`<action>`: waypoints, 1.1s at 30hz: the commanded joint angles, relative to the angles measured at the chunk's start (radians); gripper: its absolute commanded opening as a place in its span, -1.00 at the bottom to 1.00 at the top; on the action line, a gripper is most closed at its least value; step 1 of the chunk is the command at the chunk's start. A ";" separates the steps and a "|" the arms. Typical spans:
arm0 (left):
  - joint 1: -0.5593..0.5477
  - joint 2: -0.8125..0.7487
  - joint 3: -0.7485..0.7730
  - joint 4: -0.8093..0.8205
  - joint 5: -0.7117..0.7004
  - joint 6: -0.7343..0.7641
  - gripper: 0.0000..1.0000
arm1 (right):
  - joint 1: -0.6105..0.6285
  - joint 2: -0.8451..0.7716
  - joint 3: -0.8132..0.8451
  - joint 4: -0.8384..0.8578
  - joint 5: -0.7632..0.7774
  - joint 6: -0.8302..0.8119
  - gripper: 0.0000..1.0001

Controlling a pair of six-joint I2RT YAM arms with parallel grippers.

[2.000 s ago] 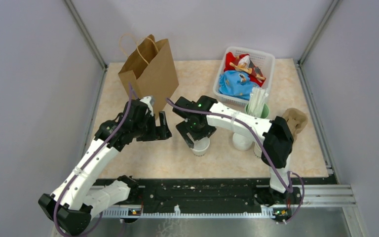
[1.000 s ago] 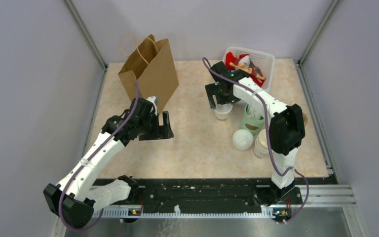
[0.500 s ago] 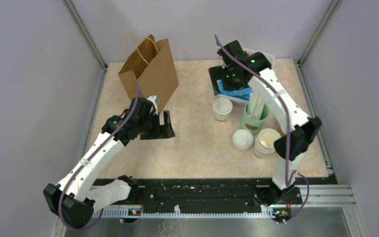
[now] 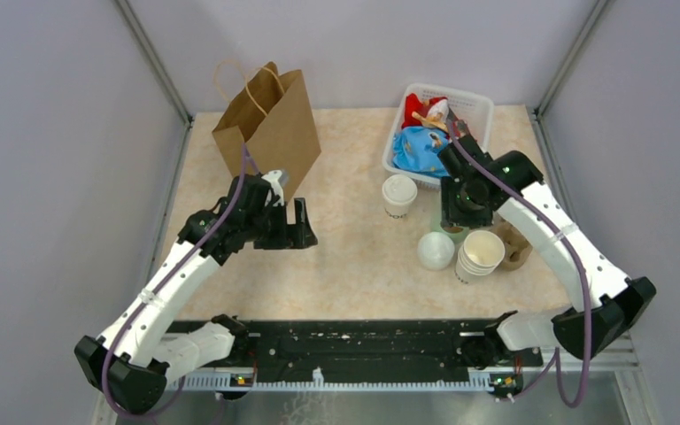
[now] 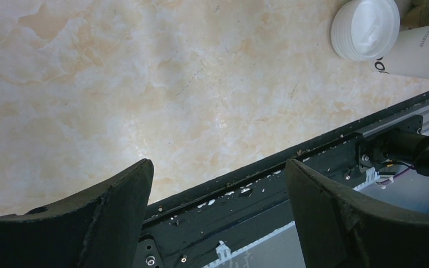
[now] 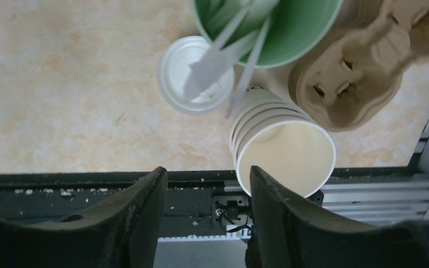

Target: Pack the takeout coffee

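The takeout coffee [image 4: 398,196], a white paper cup with dark lettering and a white round top, stands alone on the table just in front of the basket, with nothing touching it. To its right, my right gripper [image 4: 454,200] hangs over the green straw cup [image 6: 290,28]. In its wrist view the right gripper [image 6: 206,170] has its jaws apart and nothing between them. My left gripper [image 4: 299,221] hovers wide open and empty in front of the brown paper bag [image 4: 270,124]. The left gripper [image 5: 218,163] looks down on bare table and the front rail.
A stack of nested lidless cups [image 4: 480,254] and a pile of loose lids [image 4: 436,251] sit in front of the green cup. A cardboard cup carrier [image 6: 357,72] lies to their right. The white basket [image 4: 481,104] with red and blue packets stands at the back right.
My right gripper swung from the basket back toward the near side, over the green straw cup, and its jaws narrowed. The coffee cup stayed where it stands. The left arm barely moved.
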 commanded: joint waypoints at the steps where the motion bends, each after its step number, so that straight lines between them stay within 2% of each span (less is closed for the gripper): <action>1: 0.003 -0.020 0.026 0.034 0.023 0.028 0.88 | -0.042 -0.121 -0.129 -0.009 0.054 0.187 -0.09; 5: 0.003 -0.019 0.038 0.029 0.023 0.042 0.88 | -0.090 -0.148 -0.234 0.113 -0.037 0.177 -0.15; 12: 0.003 -0.032 0.039 0.012 0.014 0.047 0.88 | -0.095 -0.118 -0.325 0.186 -0.025 0.179 -0.33; 20: 0.003 -0.030 0.036 0.014 0.009 0.050 0.88 | -0.095 -0.121 -0.272 0.119 0.060 0.155 -0.98; 29: 0.003 -0.018 0.007 0.048 0.046 0.049 0.89 | -0.078 -0.111 -0.052 -0.086 0.098 0.191 -1.00; 33: 0.003 -0.010 0.015 0.050 0.052 0.055 0.89 | -0.077 -0.111 0.075 -0.105 0.058 0.170 -1.00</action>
